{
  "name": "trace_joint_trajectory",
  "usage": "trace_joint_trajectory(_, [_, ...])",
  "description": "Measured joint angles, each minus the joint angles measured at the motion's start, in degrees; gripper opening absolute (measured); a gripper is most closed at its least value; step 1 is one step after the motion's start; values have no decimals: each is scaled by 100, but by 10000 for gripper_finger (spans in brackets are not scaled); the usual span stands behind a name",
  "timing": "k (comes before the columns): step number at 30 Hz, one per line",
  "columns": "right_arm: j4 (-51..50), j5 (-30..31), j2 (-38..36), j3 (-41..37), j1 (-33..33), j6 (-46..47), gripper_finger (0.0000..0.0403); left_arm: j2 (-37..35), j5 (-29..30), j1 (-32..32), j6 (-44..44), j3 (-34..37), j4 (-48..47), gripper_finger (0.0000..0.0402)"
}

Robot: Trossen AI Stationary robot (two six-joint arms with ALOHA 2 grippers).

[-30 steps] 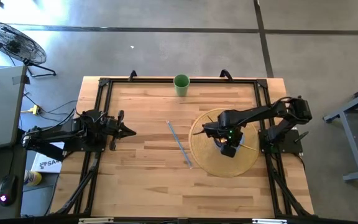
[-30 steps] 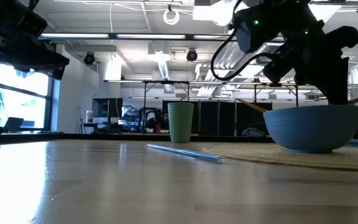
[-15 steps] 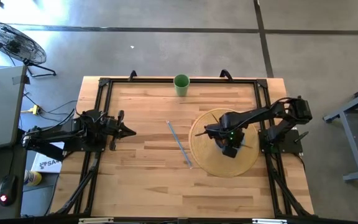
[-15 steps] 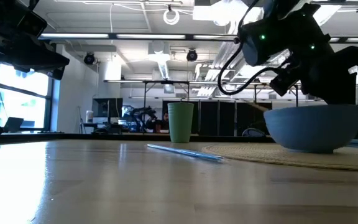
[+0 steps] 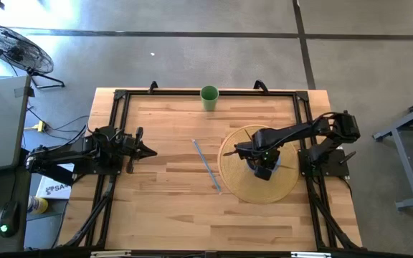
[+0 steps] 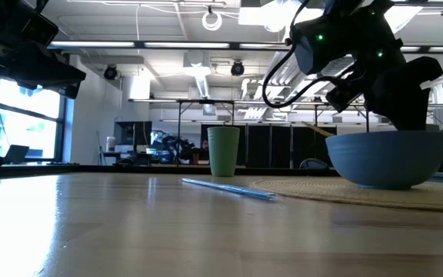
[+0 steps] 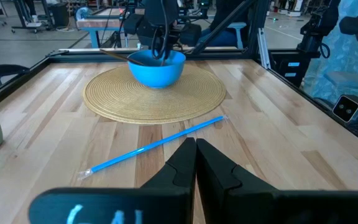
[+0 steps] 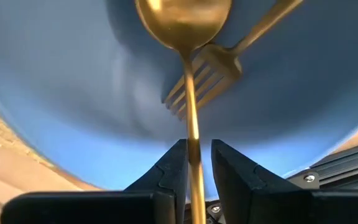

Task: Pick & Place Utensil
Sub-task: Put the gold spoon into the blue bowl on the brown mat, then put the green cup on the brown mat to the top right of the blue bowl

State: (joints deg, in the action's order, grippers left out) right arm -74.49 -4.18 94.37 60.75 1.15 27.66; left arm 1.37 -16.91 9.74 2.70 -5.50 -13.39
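My right gripper [image 8: 197,155] hangs over the blue bowl [image 5: 272,176] on the round woven mat [image 5: 239,179] and is part open around a gold spoon's handle. A gold fork [image 8: 210,68] lies inside the bowl, its tines on the bowl's floor. A blue straw [image 5: 206,166] lies flat on the wood, left of the mat. My left gripper [image 7: 195,146] is shut and waits at the table's left side [image 5: 151,151], touching nothing. My right gripper has the spoon's handle [image 8: 192,134] between its two parted fingers, coming from above and pointing down into the blue bowl. The handle runs along the fingers. The spoon's bowl end [image 8: 182,18] is down inside the blue bowl, above the fork's tines.
A green cup [image 5: 209,97] stands at the far edge of the table. A black metal frame [image 5: 120,100] runs round the tabletop. Bare wood lies between the straw and my left arm. The room behind holds tables and equipment.
My right gripper has stayed over the blue bowl, swaying a little toward the table's right and then back again.
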Motion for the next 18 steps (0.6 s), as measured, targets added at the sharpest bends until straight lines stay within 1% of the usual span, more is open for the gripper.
trace_joint_trajectory(8, [-74, 130, 0, 85, -1, 85, 79, -2, 0, 0, 0, 0, 0, 10])
trace_joint_trajectory(18, [-410, 537, -4, 1046, 28, 85, 99, 0, 0, 0, -2, -2, 0, 10])
